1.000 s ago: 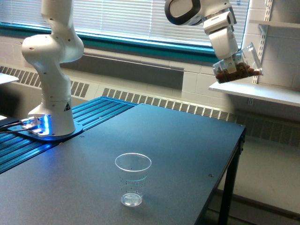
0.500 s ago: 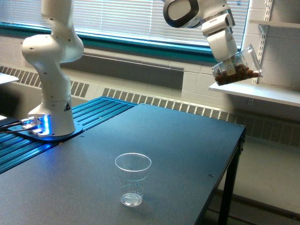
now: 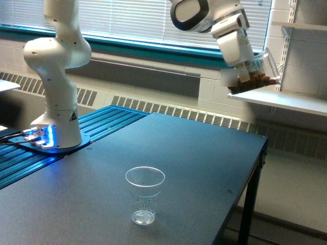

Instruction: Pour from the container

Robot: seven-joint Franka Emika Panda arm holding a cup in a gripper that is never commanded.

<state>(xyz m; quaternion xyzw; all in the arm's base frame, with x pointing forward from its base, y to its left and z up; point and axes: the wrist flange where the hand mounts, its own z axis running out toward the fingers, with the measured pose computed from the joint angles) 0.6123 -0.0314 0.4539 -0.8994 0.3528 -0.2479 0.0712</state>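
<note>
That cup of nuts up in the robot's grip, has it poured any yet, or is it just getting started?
Done: the gripper has the container lifted high, brown pieces inside. In hand: it is tilted on its side, off past the table edge, near the shelf. Left: the narrow cup on the table looks empty, so carrying the container over it and pouring are not yet done.

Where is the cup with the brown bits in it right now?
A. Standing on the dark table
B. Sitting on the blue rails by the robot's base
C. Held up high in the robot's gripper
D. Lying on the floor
C. The container with the brown pieces is tilted and held in the gripper, high above the table; only the empty cup stands on the table.
</note>
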